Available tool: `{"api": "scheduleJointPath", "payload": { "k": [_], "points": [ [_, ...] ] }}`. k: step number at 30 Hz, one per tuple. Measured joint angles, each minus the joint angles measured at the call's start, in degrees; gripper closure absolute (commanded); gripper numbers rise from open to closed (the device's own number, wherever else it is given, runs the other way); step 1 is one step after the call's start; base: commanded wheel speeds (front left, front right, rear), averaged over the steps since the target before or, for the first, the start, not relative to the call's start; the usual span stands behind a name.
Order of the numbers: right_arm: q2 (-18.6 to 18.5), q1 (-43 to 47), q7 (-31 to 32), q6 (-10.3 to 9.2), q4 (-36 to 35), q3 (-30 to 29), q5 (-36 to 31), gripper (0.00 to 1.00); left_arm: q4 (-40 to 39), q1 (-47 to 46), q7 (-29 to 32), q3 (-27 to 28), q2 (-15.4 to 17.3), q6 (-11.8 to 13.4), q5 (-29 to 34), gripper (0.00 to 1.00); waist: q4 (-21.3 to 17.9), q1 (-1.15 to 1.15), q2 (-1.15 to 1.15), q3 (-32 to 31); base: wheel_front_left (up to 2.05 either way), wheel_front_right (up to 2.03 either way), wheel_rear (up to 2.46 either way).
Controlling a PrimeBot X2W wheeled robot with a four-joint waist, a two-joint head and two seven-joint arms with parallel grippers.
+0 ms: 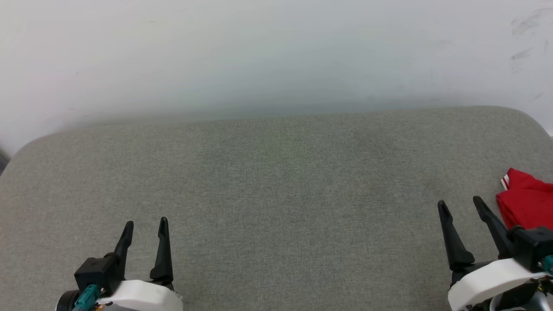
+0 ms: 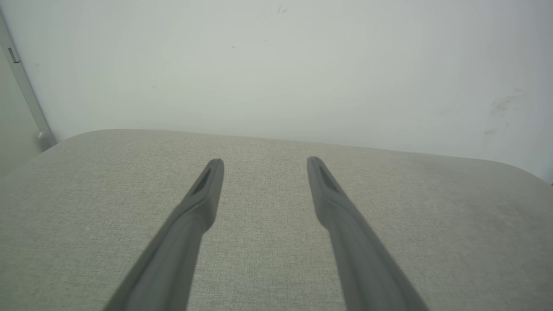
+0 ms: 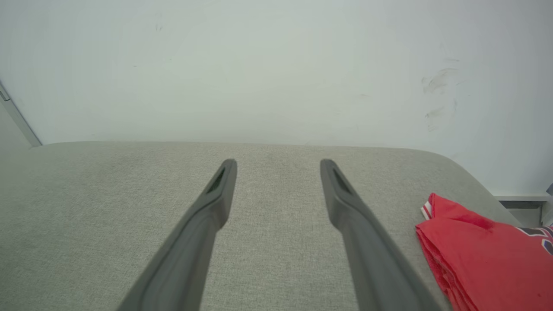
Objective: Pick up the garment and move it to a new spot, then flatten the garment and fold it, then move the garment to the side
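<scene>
At the near edge of the pale grey woven-fabric surface [image 1: 276,194], your left gripper [image 1: 146,222] sits low on the left. Its two long dark fingers are spread apart with nothing between them. Your right gripper [image 1: 459,201] sits low on the right, a little farther in, also spread wide and empty.

Just right of its outer finger, at the right edge of the surface, lies the bright red soft-fabric garment [image 1: 525,203]. It is a compact bundle with a white, red-striped sleeve edge [image 1: 504,182] at its far corner. The right wrist view shows a gap between finger and cloth.

Its stacked left edges suggest to me that it is folded and parked at the side, though it could equally be waiting for pickup.

If you have to lift it:
- Turn the right gripper toward that stacked edge.
- Keep the jaws wide until both fingers straddle every layer, then pinch through all of them. Catching only the top layer would likely let the bundle spill open.
- Lift straight up before carrying it left toward the open middle, away from the drop at the right edge, where the left gripper has room to help.

Dark, pale-outlined lettering [image 3: 540,235] runs off the right of the right wrist view, cut short and unreadable. Beyond the surface, the plain white wall [image 1: 276,56] carries grey scuff marks [image 1: 525,26] on the right but no writing.
</scene>
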Motion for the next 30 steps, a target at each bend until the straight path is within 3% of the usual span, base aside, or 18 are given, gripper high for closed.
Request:
{"api": "scheduleJointPath", "payload": {
  "k": [6, 7, 12, 30],
  "points": [
    [-0.34, -0.04, -0.51, 0.0, 0.76, 0.15, 0.38, 0.0, 0.25, -0.04, -0.01, 0.57, 0.0, -0.3, 0.1, 0.0, -0.01, 0.0, 0.0, 0.05, 0.0, 0.0, 0.0],
    [-0.29, 0.07, -0.52, 0.0, 1.04, 0.2, 0.37, 1.0, 0.51, 0.02, 0.03, 0.54, -0.08, -0.33, 0.07, 1.0, -0.01, 0.0, 0.0, 0.05, 0.0, 0.0, 0.0],
    [0.24, 1.19, -0.33, 0.0, 3.75, 0.43, 1.09, 1.0, 2.61, 1.64, 0.46, -0.09, -1.45, -0.51, -0.81, 1.0, 0.01, 0.0, 0.0, 0.06, 0.0, 0.0, 0.0],
    [0.67, -0.21, 0.23, 0.0, 7.91, -0.73, 20.34, 1.0, 4.49, 0.55, 5.0, 4.65, -4.47, -4.76, -15.4, 1.0, 0.4, 0.0, 0.0, 0.18, 0.0, 0.0, 0.0]
  ]
}}
